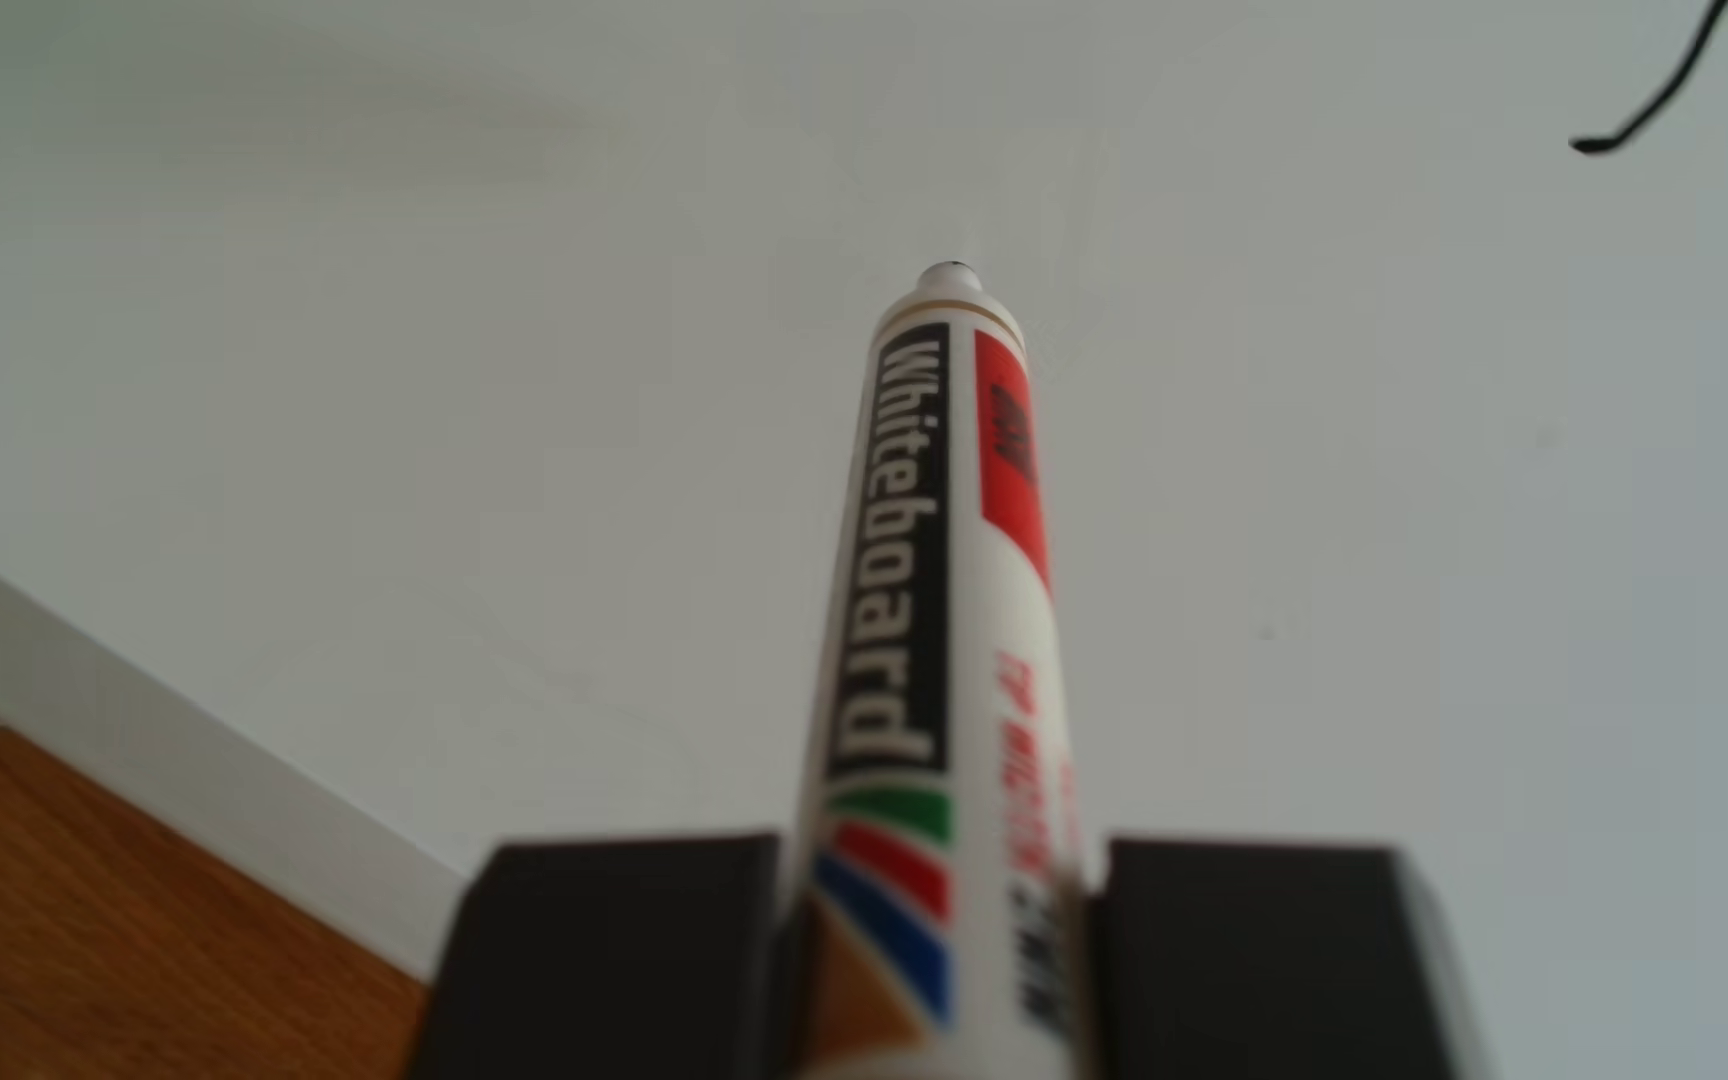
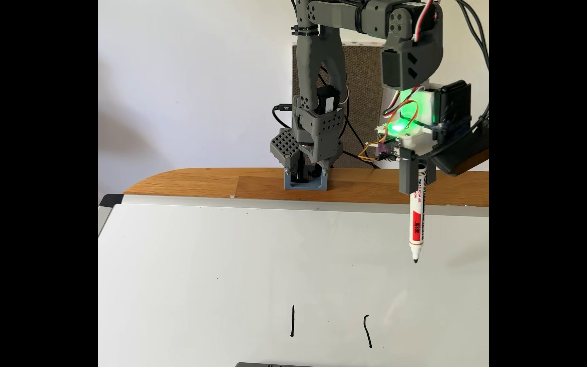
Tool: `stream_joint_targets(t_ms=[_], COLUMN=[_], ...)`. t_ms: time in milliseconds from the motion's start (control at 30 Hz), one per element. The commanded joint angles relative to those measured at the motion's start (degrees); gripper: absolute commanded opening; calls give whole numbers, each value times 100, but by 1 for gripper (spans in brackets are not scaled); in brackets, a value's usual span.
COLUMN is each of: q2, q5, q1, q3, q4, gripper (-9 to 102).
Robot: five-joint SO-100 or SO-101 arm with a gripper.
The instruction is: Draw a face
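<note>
While your fingers (image 2: pixel 417 176) clamp the marker (image 2: pixel 416 226), its tip hangs above the whiteboard (image 2: pixel 214 264).
Below them, well apart, the face (image 2: pixel 367 331) is two short strokes.

I held a white marker (image 1: pixel 933 644) between my two black fingers (image 1: pixel 621 955), one on each side of it. My gripper (image 1: pixel 943 935) was closed tight on the pen near the bottom of the picture. The pen pointed away from me, down toward a white board (image 1: pixel 424 312). It had the word "Whiteboard" in a black strip, a red patch, and green, red and blue stripes. Its tip looked close to the board, but it was too blurry to tell if it touched. A thin black line (image 1: pixel 1660 93) curved in the top right corner. A brown wooden table (image 1: pixel 91 914) showed at the bottom left, past the board's pale edge.
</note>
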Motion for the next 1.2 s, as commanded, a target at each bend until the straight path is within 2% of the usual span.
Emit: stream_joint_targets(t_ms=[0,233,500,900,1167], q2=[475,396,396,378,378], q5=[44,0,-44,-53,-202], q1=[-70,-88,-18,9,536], q3=[-26,53,747,782,791], q4=[0,-105,-686,-888,-1011], gripper=[-1,-1,-1,-1,-1])
